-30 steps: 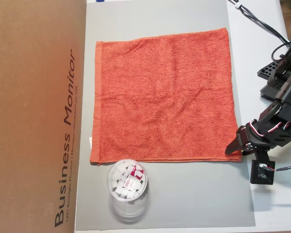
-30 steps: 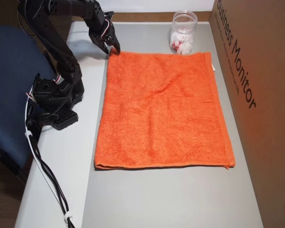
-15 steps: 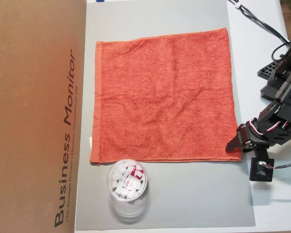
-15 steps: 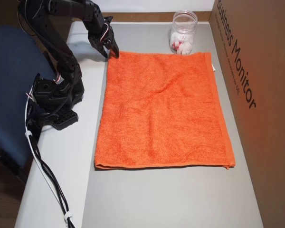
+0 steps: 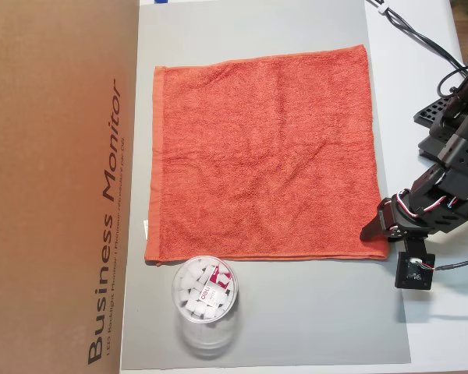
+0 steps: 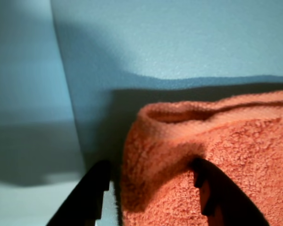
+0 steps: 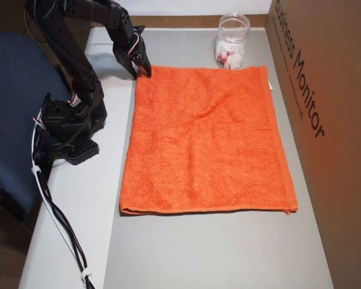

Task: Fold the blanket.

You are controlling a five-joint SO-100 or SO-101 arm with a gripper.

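The gripper [image 6: 151,188] straddles 1 bunched corner of the flat blanket [image 5: 265,152], its 2 fingers spread apart; clear cup [image 5: 205,308] near

Black plastic arm [image 7: 78,66] with red-white-black servo wires and dark fingers [image 6: 92,195].

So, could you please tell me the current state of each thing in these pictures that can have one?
Orange-red terry-cloth blanket: folded in half and lying flat on the grey mat, one corner slightly lifted between the fingers.
Black two-finger gripper: open, straddling that corner, not yet closed on it.
Clear plastic cup: beside the blanket's edge, holding small white pieces.
Brown cardboard box: lying along the mat's side, closed.
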